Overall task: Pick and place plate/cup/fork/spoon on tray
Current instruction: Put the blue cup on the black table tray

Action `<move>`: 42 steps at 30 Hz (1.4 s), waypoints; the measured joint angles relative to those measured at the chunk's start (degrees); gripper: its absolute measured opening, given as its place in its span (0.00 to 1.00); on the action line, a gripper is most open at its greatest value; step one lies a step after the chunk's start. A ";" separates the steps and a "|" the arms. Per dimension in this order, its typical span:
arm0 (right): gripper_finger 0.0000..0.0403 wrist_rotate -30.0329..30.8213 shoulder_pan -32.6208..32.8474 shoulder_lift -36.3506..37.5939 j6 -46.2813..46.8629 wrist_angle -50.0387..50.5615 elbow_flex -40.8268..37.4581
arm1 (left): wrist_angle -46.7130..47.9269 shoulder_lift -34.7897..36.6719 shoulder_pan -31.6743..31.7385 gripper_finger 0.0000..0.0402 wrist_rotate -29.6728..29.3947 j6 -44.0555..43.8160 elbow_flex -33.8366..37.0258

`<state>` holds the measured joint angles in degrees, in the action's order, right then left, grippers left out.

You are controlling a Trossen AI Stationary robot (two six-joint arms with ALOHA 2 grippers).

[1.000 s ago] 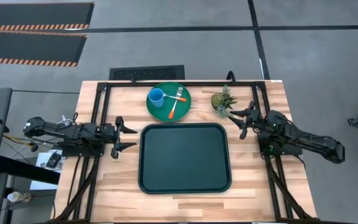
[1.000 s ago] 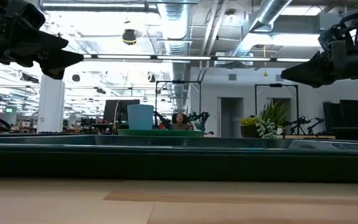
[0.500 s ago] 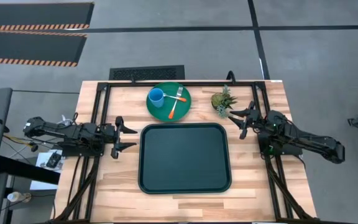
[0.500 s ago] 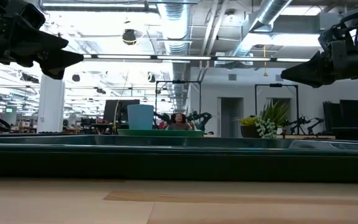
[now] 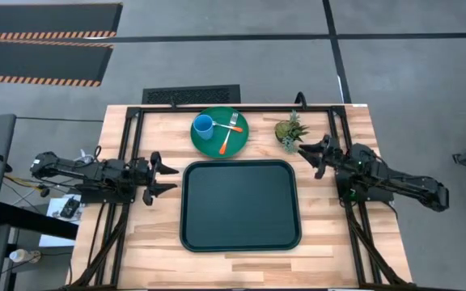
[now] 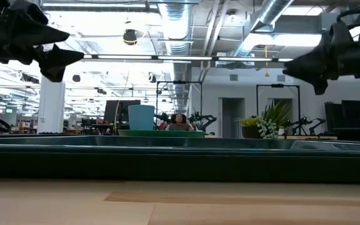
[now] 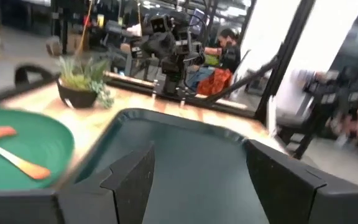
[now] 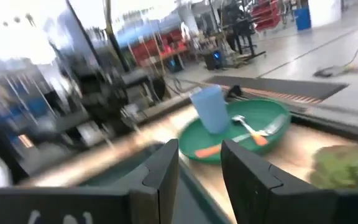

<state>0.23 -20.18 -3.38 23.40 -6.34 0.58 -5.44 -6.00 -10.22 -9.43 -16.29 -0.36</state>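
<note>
Wooden tabletop [image 5: 330,234] has the dark green rectangular tray [image 5: 240,204] empty, while the round green plastic plate [image 5: 219,132] behind it carries the cup and cutlery, so I'd send the right gripper [image 5: 315,153], fingers spread, for the light-blue cup [image 5: 204,125] first; left gripper [image 5: 160,175] waits, also spread.

High view: straight down from above, far off, whole table [image 5: 136,250] in shot, tray [image 5: 240,205] at centre. Low view: table-top height, close against tray rim [image 6: 180,156], facing level across to room behind. Left wrist view: low beside tray, looking across it toward plant [image 7: 79,84]. Right wrist view: low at opposite side, looking toward plate [image 8: 241,134]. All four share tray and plate.
</note>
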 joint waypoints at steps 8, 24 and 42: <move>0.37 -0.07 -0.07 -0.02 20.54 -2.85 0.00 | -2.80 0.00 0.00 0.60 -4.32 -10.87 0.00; 0.37 3.58 -0.22 -0.25 15.23 -12.95 1.41 | -1.66 0.00 0.04 0.60 -26.06 -19.91 0.00; 0.39 13.38 -1.03 -57.28 -1.84 8.72 49.71 | -10.45 0.03 0.09 0.60 -33.83 -18.01 -1.27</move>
<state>13.61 -21.21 -60.66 21.56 2.37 50.29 -15.88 -5.97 -10.13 -43.26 -34.30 -1.63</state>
